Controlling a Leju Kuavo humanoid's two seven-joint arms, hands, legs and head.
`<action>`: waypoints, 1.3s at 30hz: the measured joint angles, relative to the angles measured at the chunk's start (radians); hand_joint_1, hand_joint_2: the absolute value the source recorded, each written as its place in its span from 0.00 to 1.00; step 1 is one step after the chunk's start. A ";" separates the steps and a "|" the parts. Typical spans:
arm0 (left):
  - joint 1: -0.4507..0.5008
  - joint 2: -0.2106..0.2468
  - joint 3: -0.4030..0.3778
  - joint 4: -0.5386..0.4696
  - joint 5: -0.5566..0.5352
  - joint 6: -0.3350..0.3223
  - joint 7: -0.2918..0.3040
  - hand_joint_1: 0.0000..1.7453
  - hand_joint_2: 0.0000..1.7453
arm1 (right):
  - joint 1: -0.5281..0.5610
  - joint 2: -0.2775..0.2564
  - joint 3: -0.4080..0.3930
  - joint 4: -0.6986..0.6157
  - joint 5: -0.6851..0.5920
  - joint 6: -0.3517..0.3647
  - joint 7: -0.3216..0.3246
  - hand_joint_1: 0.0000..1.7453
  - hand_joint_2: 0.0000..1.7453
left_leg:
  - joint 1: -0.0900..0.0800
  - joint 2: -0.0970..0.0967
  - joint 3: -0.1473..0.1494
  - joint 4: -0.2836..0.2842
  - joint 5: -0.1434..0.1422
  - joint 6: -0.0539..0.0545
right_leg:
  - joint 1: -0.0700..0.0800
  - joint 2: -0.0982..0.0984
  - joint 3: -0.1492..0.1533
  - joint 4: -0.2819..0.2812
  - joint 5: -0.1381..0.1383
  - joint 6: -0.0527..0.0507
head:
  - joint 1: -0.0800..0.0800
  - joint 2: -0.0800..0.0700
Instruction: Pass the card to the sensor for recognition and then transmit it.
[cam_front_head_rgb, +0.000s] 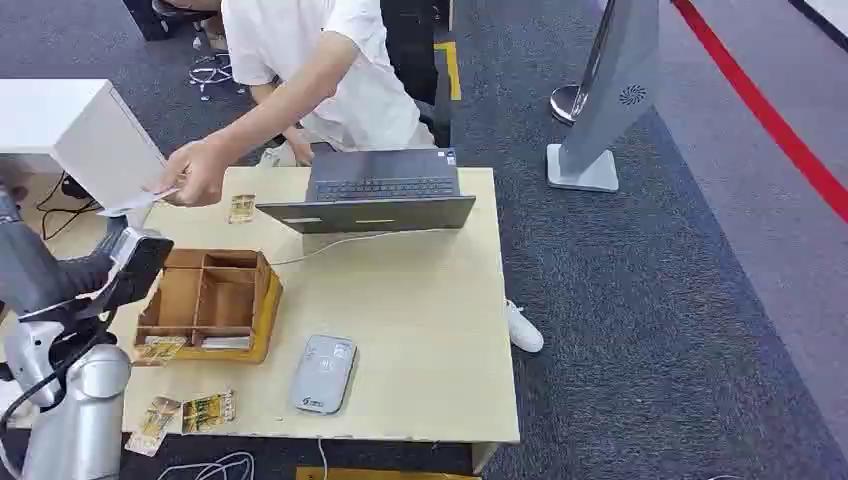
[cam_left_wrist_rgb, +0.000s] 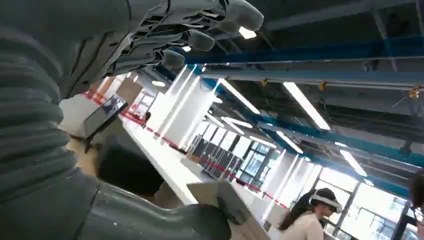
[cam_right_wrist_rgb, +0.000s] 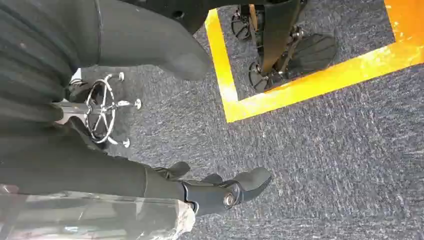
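A person's hand (cam_front_head_rgb: 200, 172) holds a white card (cam_front_head_rgb: 138, 204) past the table's far left corner. My left hand (cam_front_head_rgb: 137, 264) is raised just below that card, dark and apart from it. In the left wrist view my left hand (cam_left_wrist_rgb: 130, 45) faces the ceiling with its fingers (cam_left_wrist_rgb: 200, 40) spread and nothing in them. The grey sensor pad (cam_front_head_rgb: 323, 373) lies near the table's front edge. My right hand (cam_right_wrist_rgb: 125, 175) hangs over the grey carpet, its fingers (cam_right_wrist_rgb: 235, 190) loosely extended and empty.
A wooden compartment box (cam_front_head_rgb: 262, 300) sits left of centre, with patterned cards (cam_front_head_rgb: 208, 410) in front of it and another card (cam_front_head_rgb: 241, 208) behind it. An open laptop (cam_front_head_rgb: 375, 195) stands at the back. A white cabinet (cam_front_head_rgb: 70, 125) lies to the far left, and a kiosk stand (cam_front_head_rgb: 600, 110) stands on the carpet.
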 joint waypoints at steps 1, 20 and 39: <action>-0.017 0.009 -0.010 0.014 -0.030 0.000 0.011 0.00 1.00 | -0.001 0.000 0.000 0.000 0.001 -0.001 0.000 0.00 1.00 | 0.000 0.000 0.000 0.000 0.000 0.000 | 0.000 0.000 0.000 0.000 0.000 0.000 | 0.001 0.000; -0.287 0.121 -0.172 0.273 -0.450 -0.042 0.195 1.00 1.00 | -0.013 0.002 -0.006 0.002 0.014 -0.008 0.023 0.00 1.00 | 0.000 0.000 0.000 0.000 0.001 0.000 | 0.000 0.000 0.000 0.001 0.001 0.000 | 0.000 0.000; -0.198 0.073 -0.257 0.125 -0.319 -0.024 0.166 1.00 1.00 | -0.006 0.000 -0.022 0.004 0.015 0.011 0.017 0.00 1.00 | 0.000 0.001 -0.001 0.000 0.001 0.000 | 0.000 0.001 -0.001 0.000 0.000 0.000 | 0.000 0.000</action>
